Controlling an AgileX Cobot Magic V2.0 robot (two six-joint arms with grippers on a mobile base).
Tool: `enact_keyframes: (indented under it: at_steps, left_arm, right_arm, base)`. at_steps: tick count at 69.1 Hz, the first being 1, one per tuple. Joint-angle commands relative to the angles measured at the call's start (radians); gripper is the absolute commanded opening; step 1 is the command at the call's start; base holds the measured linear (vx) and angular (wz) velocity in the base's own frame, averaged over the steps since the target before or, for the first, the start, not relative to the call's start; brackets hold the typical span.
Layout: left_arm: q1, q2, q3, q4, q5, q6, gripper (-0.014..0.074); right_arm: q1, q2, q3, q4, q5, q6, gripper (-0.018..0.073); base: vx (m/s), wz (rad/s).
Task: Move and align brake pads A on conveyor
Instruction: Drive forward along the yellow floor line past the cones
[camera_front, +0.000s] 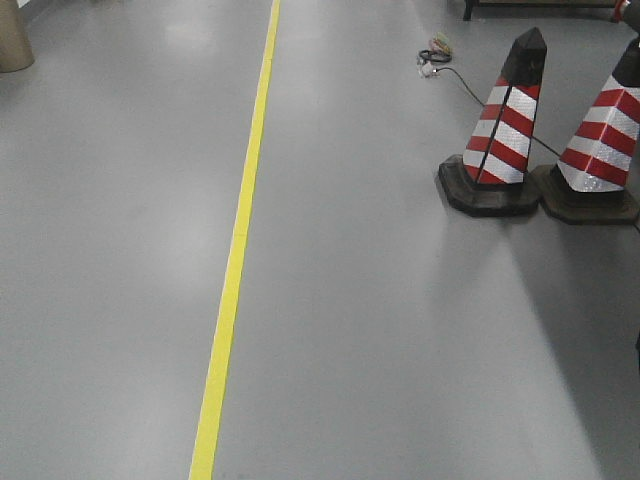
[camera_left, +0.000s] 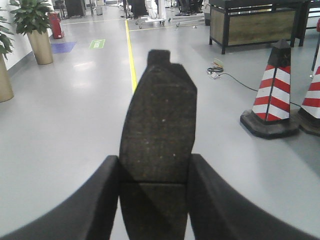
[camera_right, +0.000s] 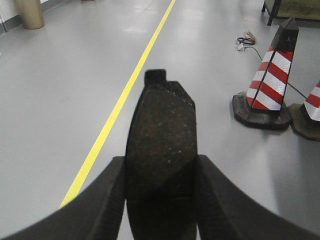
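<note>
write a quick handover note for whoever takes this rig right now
Left gripper: shut on a brake pad, held up over the floor.
Right gripper: shut on a second brake pad, likewise.
Conveyor: not in any view; only grey floor, a yellow line and striped cones show.
Done: two pads in hand.
Left: reach the conveyor, set both down and align them; any other pads are out of sight.

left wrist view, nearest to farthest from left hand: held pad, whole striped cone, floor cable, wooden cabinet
1. Dark grey brake pad, in the left hand
2. Red-and-white striped cone, right
3. Tangled floor cable, beyond cone
4. Black-framed wooden cabinet, far back
</note>
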Motion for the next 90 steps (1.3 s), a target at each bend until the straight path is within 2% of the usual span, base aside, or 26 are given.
enact_keyframes:
  at_steps: [1, 90]
  left_arm:
    - [-0.008, 0.010, -0.030, -0.012, -0.099, -0.003, 0.0041]
    - [-0.008, 0.010, -0.030, -0.012, -0.099, -0.003, 0.0041]
  right_arm:
    - [-0.001, 0.004, -0.032, -0.008, -0.094, -0.007, 0.0077]
    - [-0.001, 0.004, -0.032, -0.008, -0.094, -0.007, 0.0077]
  base:
    - [0.57, -0.04]
    - [0.50, -0.02]
